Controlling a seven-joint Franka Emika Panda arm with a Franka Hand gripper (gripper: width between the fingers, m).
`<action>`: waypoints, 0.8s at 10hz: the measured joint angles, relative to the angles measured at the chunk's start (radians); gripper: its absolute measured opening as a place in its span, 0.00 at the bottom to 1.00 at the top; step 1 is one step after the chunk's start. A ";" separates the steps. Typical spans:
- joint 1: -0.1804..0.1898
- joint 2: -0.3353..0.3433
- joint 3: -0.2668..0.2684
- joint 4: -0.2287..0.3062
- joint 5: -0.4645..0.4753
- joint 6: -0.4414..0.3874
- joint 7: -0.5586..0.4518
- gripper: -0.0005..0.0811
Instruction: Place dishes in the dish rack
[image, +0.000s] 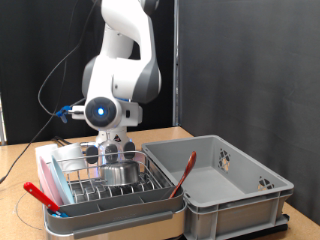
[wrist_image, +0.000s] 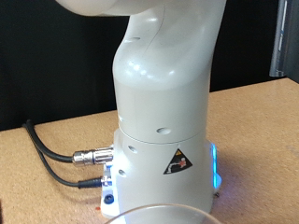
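The dish rack (image: 90, 188), a low silver wire rack in a grey tray, stands at the exterior view's lower left. A shiny steel bowl (image: 122, 172) sits inside it towards the right. My gripper (image: 113, 152) hangs just above the back of the rack, over the bowl, and its fingers are too small and dark to read. In the wrist view no fingers show. Only the curved rim of a clear glass piece (wrist_image: 154, 214) appears at the edge of the picture, in front of the robot's white base (wrist_image: 163, 93).
A large grey crate (image: 225, 185) stands right of the rack, with a reddish-brown spoon standing in the rack's front holder beside it. A red object (image: 40, 195) lies on the rack's left edge. Black cables (wrist_image: 56, 163) run over the wooden table (wrist_image: 252, 121) by the base.
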 joint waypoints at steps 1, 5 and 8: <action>0.000 0.040 -0.002 0.020 -0.001 -0.020 0.015 1.00; 0.000 0.081 0.000 0.084 -0.001 -0.134 0.017 1.00; 0.017 0.221 0.044 0.054 -0.052 -0.005 0.056 1.00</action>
